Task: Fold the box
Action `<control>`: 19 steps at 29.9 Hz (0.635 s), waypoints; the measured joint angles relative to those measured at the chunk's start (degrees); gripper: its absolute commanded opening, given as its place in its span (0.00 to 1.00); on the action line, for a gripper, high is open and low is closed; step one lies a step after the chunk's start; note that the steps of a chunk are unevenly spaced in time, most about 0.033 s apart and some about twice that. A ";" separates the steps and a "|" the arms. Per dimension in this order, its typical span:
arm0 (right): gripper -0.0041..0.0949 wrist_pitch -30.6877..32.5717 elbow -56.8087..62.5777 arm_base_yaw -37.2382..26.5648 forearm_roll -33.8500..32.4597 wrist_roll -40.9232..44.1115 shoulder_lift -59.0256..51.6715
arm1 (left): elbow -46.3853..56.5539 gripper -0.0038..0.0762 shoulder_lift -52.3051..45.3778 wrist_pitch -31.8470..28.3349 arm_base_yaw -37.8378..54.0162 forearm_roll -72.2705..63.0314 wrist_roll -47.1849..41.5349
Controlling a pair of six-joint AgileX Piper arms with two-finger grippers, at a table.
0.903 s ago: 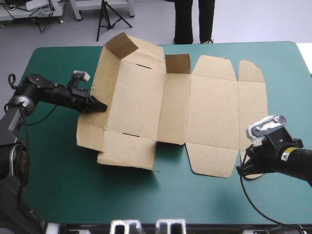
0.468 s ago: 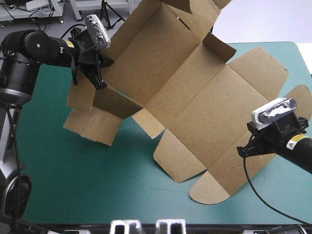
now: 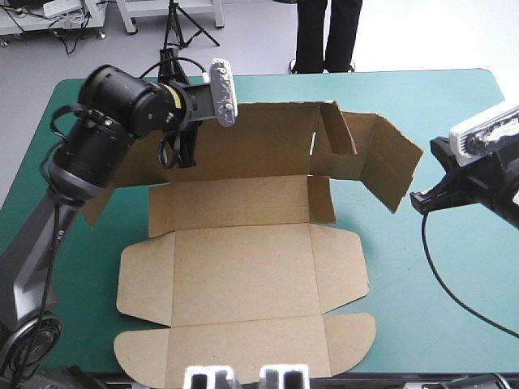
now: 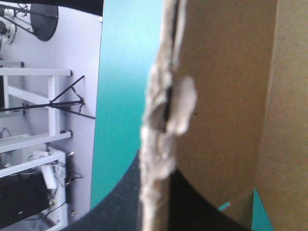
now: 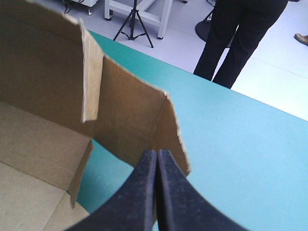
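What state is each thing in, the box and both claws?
box: partly folded, far wall upright, near panels flat on the table.
left claw: shut on the box's upright wall, at its top edge.
right claw: shut, holding nothing, tip beside the wall's end flap.

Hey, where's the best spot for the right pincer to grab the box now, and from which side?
The end flap of the box, on its raised far wall, at its free edge, coming from the table's right. That edge stands upright with both faces bare, just ahead of the shut right pincer; probably an easy pinch.
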 measured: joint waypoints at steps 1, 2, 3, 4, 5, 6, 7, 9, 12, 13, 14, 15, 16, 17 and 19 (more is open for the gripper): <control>0.02 0.39 -1.06 0.00 -0.02 0.00 0.76 | 0.71 0.04 0.00 -0.71 -1.87 2.84 -1.23; 0.02 0.90 -2.32 0.00 -0.18 0.00 1.56 | 1.49 0.04 0.00 -1.60 -3.64 5.32 -2.30; 0.02 1.38 -3.30 0.00 -0.39 0.00 2.21 | 2.16 0.04 0.00 -2.24 -4.96 7.17 -3.21; 0.02 2.02 -4.48 0.00 -0.55 0.00 3.04 | 3.06 0.04 0.00 -2.85 -6.42 9.10 -4.27; 0.02 2.66 -5.60 0.00 -0.74 0.00 3.89 | 4.10 0.04 0.00 -3.28 -7.65 10.60 -5.22; 0.02 3.40 -6.45 0.00 -1.01 0.00 4.60 | 4.98 0.04 0.00 -3.55 -8.62 11.44 -5.98; 0.02 4.06 -7.45 0.00 -1.09 0.00 5.46 | 6.28 0.04 0.00 -3.96 -9.31 12.33 -6.49; 0.02 5.24 -9.27 0.00 -1.09 0.00 7.04 | 9.62 0.04 -0.37 -5.69 -9.82 13.29 -7.04; 0.02 7.06 -11.55 0.00 -1.48 0.00 9.46 | 16.36 0.04 -2.49 -10.30 -9.95 15.25 -7.74; 0.02 7.60 -12.13 0.00 -1.53 0.00 10.16 | 19.40 0.04 -3.90 -12.77 -9.89 16.63 -8.80; 0.02 7.94 -12.49 0.00 -1.59 0.00 10.85 | 22.69 0.04 -5.68 -15.78 -9.74 18.16 -10.32; 0.02 8.21 -12.84 0.00 -1.64 0.00 11.45 | 25.44 0.04 -7.30 -18.60 -9.55 19.46 -12.33; 0.02 8.40 -13.05 0.00 -1.65 0.00 11.99 | 28.91 0.04 -9.50 -22.50 -9.05 21.18 -14.62; 0.02 8.54 -13.18 0.00 -1.69 -0.01 12.43 | 32.32 0.04 -11.81 -26.47 -8.36 23.04 -16.97; 0.02 8.59 -13.36 0.00 -1.71 -0.06 13.51 | 38.64 0.04 -16.37 -33.45 -6.43 26.73 -21.07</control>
